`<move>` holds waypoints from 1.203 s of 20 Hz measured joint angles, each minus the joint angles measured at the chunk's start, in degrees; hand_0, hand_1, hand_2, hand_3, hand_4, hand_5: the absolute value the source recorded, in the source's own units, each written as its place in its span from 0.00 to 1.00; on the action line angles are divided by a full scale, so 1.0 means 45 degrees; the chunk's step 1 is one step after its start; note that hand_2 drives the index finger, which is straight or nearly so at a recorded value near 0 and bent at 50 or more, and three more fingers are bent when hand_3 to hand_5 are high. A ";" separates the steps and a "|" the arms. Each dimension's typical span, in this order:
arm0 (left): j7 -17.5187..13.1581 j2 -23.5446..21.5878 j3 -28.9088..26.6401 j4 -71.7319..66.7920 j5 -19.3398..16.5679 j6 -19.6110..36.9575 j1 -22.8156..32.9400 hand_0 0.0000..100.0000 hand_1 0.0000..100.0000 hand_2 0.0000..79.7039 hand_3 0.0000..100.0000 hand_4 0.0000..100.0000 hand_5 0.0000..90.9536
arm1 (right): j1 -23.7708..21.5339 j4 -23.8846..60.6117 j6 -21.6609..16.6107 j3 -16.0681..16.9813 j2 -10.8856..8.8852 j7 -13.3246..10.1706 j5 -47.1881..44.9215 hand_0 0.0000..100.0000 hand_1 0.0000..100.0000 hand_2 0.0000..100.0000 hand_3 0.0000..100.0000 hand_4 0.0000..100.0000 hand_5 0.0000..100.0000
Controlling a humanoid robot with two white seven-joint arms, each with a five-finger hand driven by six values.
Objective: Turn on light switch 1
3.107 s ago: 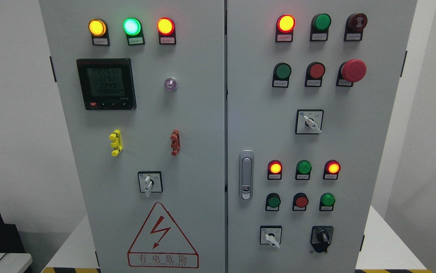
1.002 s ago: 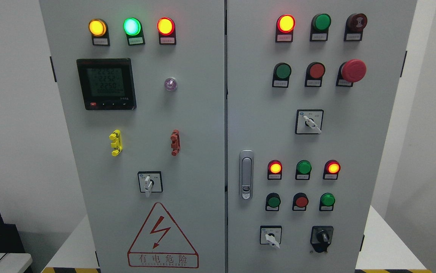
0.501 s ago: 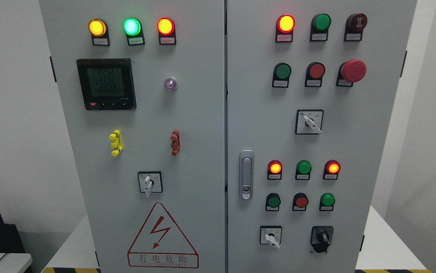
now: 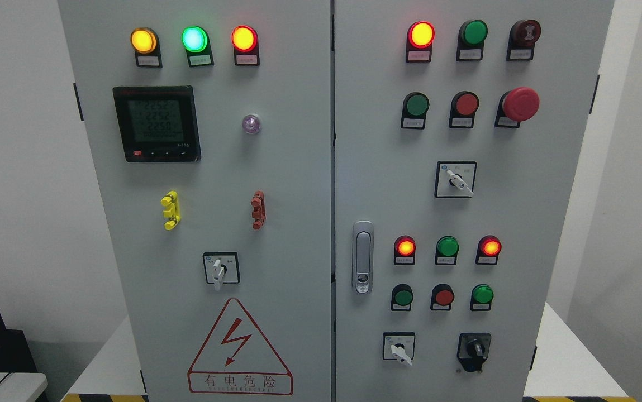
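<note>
Hands out of frame, so I cannot tell finger state. Labels are too small to say which control is light switch 1.

Candidate selectors on the grey cabinet (image 4: 293,184):
- lower right selector (image 4: 399,350): white lever, long axis diagonal, tip down-right
- black knob (image 4: 473,350), just right of it: direction unclear
- left door selector (image 4: 219,271), above the warning triangle (image 4: 239,349): lever near vertical, tip down
- upper right selector (image 4: 457,180): lever diagonal, tip down-right

Behind: white wall (image 4: 13,195).
</note>
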State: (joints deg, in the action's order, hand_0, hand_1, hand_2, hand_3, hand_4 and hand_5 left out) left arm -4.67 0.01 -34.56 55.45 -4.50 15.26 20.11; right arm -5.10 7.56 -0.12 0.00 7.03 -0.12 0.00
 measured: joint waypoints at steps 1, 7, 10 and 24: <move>-0.0153 0.0000 -0.0139 0.0534 0.0003 0.0001 0.0003 0.49 0.18 0.33 0.52 0.58 0.16 | 0.0000 0.0000 0.0000 0.0000 0.0000 0.0000 0.0000 0.12 0.39 0.00 0.00 0.00 0.00; -0.1032 0.0001 -0.0710 0.3493 0.0020 0.0052 -0.0074 0.48 0.15 0.39 0.54 0.60 0.20 | 0.0000 0.0000 0.0000 0.0000 0.0000 0.0000 0.0000 0.12 0.39 0.00 0.00 0.00 0.00; -0.1140 0.0000 -0.0837 0.4790 0.0028 0.0064 -0.0132 0.45 0.15 0.45 0.57 0.64 0.30 | 0.0000 0.0000 0.0000 0.0000 0.0000 0.0000 0.0000 0.12 0.39 0.00 0.00 0.00 0.00; -0.1259 0.0000 0.0211 0.9102 0.0094 0.0500 -0.1260 0.28 0.24 0.51 0.64 0.71 0.72 | 0.0000 0.0000 0.0000 0.0000 0.0000 0.0000 0.0000 0.12 0.39 0.00 0.00 0.00 0.00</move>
State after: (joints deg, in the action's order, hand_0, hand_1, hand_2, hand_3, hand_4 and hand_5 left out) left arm -10.34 0.01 -33.61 96.41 -4.07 17.51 14.44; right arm -5.10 7.56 -0.12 0.00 7.03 -0.13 0.00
